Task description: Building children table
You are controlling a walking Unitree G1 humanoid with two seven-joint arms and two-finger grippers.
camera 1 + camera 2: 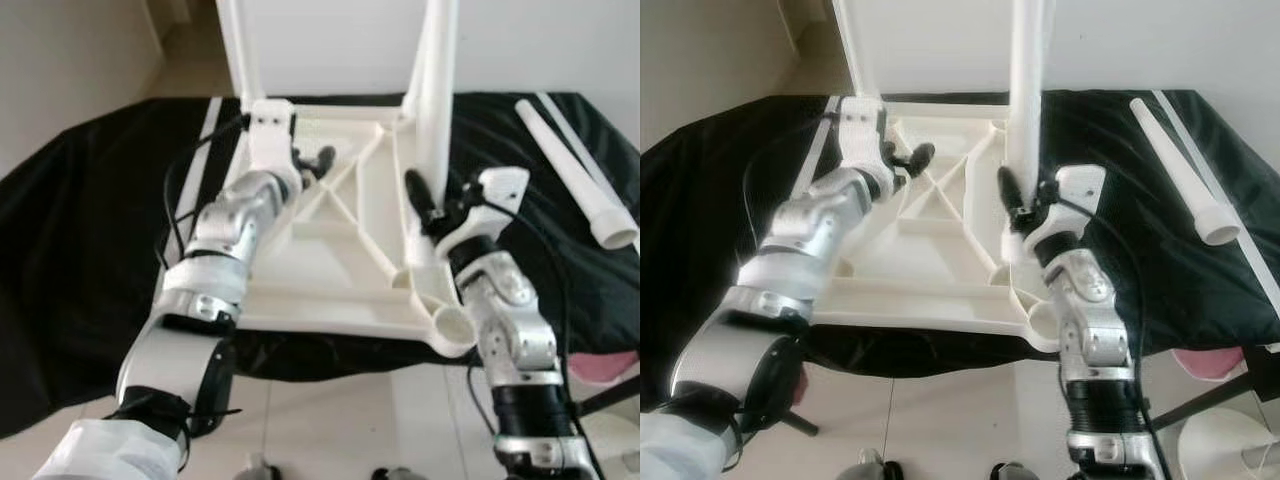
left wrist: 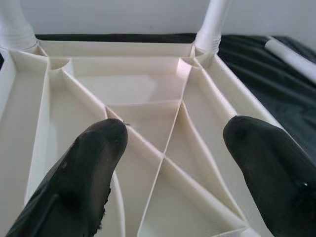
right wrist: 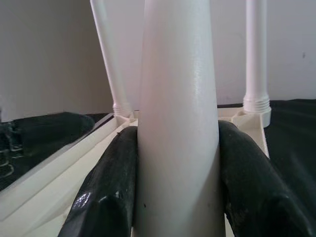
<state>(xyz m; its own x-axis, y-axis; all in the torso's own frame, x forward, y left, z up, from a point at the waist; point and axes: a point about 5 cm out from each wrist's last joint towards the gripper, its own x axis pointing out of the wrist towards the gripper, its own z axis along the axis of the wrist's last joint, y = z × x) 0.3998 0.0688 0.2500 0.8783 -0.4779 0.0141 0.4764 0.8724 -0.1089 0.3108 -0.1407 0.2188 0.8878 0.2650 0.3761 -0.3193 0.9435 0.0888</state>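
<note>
A white plastic table top (image 1: 330, 255) lies upside down on a black cloth, its ribbed underside facing up. White legs stand in its far-left corner (image 1: 235, 40) and far-right corner (image 2: 212, 24). My right gripper (image 3: 177, 148) is shut on another white leg (image 1: 1028, 90), holding it upright over the frame's right side rail. The near-right socket (image 1: 455, 325) is an open ring. My left gripper (image 2: 175, 133) is open above the ribs near the far-left corner, with nothing between its fingers. A further loose leg (image 1: 575, 170) lies on the cloth to the right.
The black cloth (image 1: 90, 220) covers the whole work surface, and its front edge drops to a pale tiled floor (image 1: 330, 420). A pink object (image 1: 605, 368) sits low at the right. A white wall runs close behind the table top.
</note>
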